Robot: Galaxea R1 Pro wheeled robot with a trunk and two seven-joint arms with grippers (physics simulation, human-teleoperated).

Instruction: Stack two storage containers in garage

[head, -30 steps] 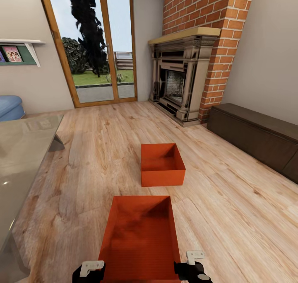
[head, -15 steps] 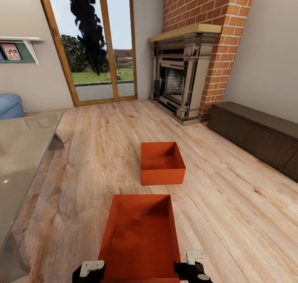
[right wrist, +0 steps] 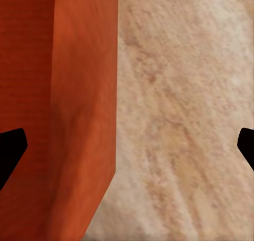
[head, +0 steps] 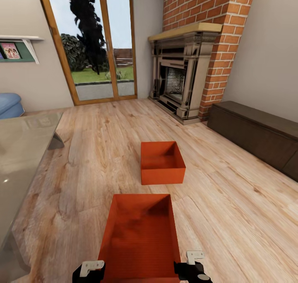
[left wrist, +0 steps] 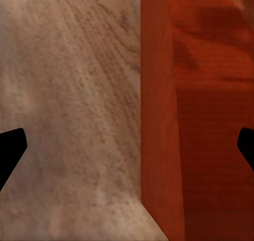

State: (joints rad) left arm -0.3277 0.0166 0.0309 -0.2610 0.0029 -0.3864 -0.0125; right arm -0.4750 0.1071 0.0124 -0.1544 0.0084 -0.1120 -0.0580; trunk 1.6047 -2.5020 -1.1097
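Since a moment ago: nothing much moved, view barely shifted.
Left hand (head: 88,269): wide open, straddling near container's (head: 140,237) left wall.
Right hand (head: 194,267): wide too, over its right wall.
Far container (head: 162,163): on wood floor (head: 231,208).
Tip: I'd close both evenly, lift level.

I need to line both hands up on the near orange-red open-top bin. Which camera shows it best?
The head view: the near orange-red open-top bin shows most of its bottom and rim, between the left hand and right hand. Each wrist view shows just one wall edge against the wood-plank floor.
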